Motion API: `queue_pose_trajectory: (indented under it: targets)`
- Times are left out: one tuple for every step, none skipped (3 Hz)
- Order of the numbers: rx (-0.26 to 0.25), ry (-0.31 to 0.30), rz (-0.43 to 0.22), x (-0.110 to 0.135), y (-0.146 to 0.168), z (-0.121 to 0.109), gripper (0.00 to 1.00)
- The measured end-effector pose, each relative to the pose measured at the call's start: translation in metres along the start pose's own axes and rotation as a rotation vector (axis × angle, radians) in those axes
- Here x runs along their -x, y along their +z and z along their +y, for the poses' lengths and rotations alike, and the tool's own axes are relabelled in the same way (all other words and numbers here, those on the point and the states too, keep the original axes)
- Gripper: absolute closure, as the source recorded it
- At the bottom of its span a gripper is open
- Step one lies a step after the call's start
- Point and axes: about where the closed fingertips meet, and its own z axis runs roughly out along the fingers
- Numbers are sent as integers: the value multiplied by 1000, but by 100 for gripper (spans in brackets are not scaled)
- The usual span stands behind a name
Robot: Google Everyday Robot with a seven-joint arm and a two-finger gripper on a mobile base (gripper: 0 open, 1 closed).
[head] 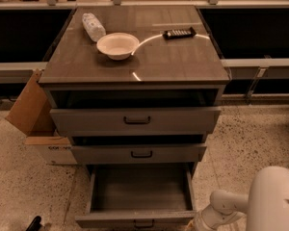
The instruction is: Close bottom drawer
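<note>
The bottom drawer point(139, 191) of the grey cabinet is pulled far out, and its plain grey box is empty. Its slim front point(111, 219) lies at the lower edge of the view, with the small dark handle point(143, 224) partly cut off. The middle drawer point(139, 153) and top drawer point(135, 121) stand slightly out. My white arm point(221, 207) reaches from the bottom right toward the right end of the bottom drawer's front. The gripper is below the frame edge and out of view.
On the cabinet top point(173, 61) are a white bowl point(117, 45), a crumpled plastic bottle point(93, 26) and a dark snack bar. An open cardboard box point(36, 117) stands left of the cabinet. A small black object point(33, 223) lies on the speckled floor at bottom left.
</note>
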Motion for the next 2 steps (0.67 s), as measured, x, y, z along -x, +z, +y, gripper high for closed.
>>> queue_pose_trajectory:
  targets:
    - [-92, -14, 0, -7, 10, -18, 100]
    - [-195, -40, -5, -5, 8, -41, 100]
